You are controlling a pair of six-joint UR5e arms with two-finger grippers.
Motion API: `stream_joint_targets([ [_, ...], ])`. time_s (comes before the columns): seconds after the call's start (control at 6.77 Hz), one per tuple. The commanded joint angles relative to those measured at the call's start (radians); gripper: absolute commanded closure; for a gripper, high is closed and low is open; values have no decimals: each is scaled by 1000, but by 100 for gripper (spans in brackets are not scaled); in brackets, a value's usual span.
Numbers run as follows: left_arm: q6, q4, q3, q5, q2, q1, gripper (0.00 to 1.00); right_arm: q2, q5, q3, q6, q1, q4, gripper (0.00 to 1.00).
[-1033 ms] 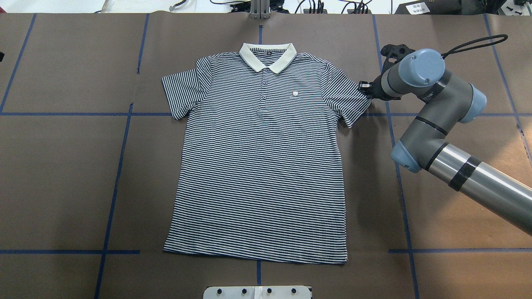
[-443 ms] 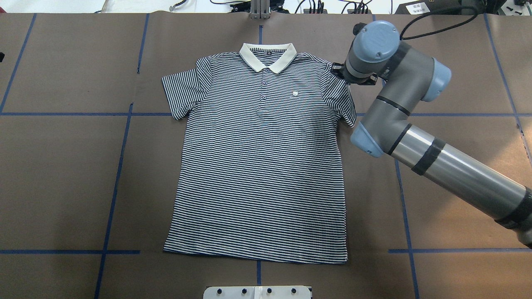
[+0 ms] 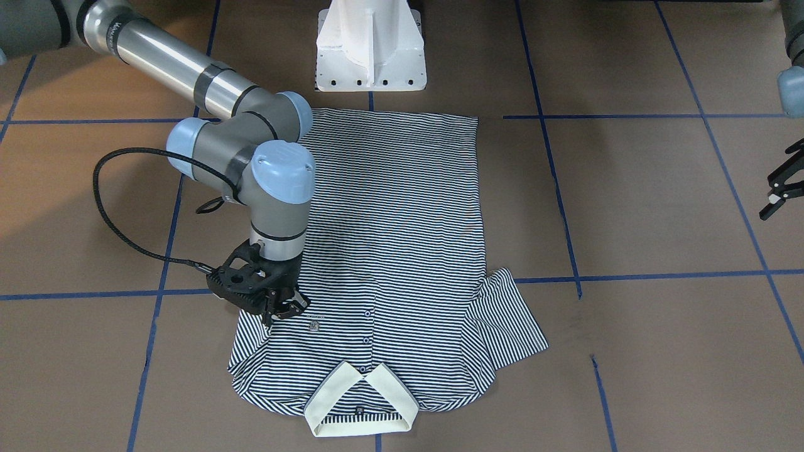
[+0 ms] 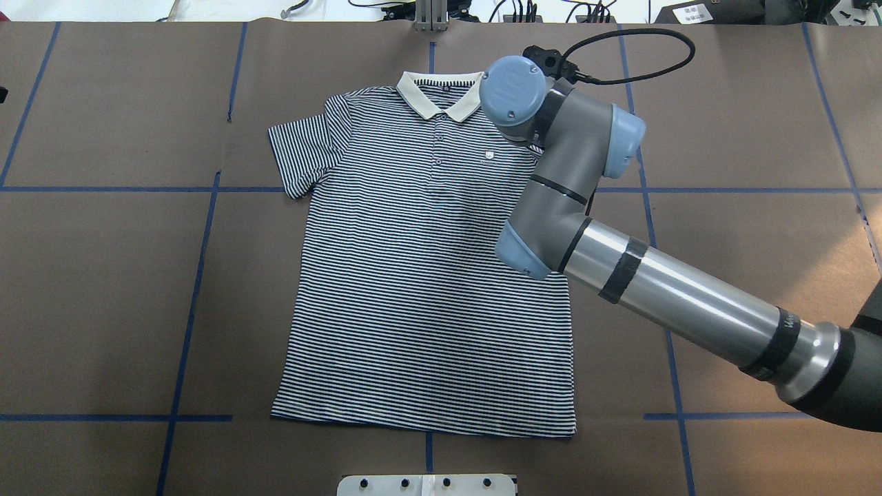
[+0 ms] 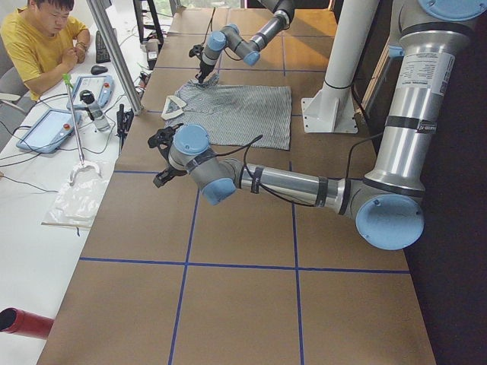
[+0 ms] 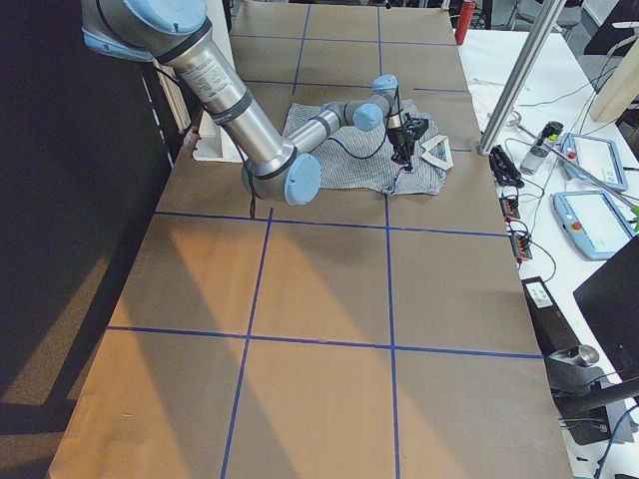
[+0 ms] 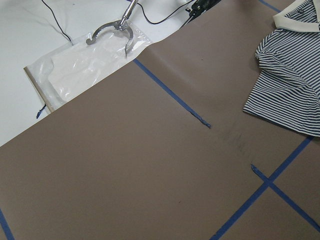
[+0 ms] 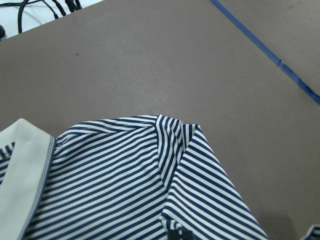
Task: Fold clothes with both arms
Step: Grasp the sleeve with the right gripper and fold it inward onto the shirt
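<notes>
Here, the polo shirt [image 4: 427, 275] lies face up and flat on the table [image 4: 103, 275], its cream collar [image 4: 420, 93] at the end away from the robot. The right arm [image 4: 661, 296] reaches across the shirt's body toward the collar. The right gripper [image 3: 284, 309] sits low on the chest, just to the robot's right of the collar and right beside the chest logo [image 3: 314, 325]. Its fingers are drawn in narrow and seem to pinch the hem of the right sleeve [image 3: 251, 342], which is turned inward over the shoulder instead of spreading away from the collar. The left sleeve [image 3: 509, 320] is spread flat on the collar's other side. The left gripper [image 3: 781, 188] hangs well away from the collar, off the shirt altogether, with its jaws standing wide and holding nothing.

The step in hand looks like the first sleeve fold, with the task barely begun.

Several things could go wrong. Nothing pins the shirt, so a further pull toward the collar could drag the whole garment and skew it. The right wrist view shows a puckered ridge at the shoulder beside the collar; if the sleeve is let go over that ridge, the crease may set crooked or the sleeve may flop back. A pinch that has caught the chest layer as well would lift the front on release. The fingers are also close enough to the logo to snag there.
</notes>
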Motion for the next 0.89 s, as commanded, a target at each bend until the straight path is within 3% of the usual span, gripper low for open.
stream_joint_targets([
  [0.0, -1, 0, 1, 0, -2, 0, 0, 79, -32, -78, 88, -33, -9, 100],
  [0.44, -1, 0, 3, 0, 0, 0, 0, 139, -90, -168, 139, -59, -4, 100],
  [0.59, -1, 0, 3, 0, 0, 0, 0, 139, -107, -168, 95, -65, -4, 1],
  [0.74, -1, 0, 3, 0, 0, 0, 0, 139, -110, -165, 53, -64, -4, 0],
])
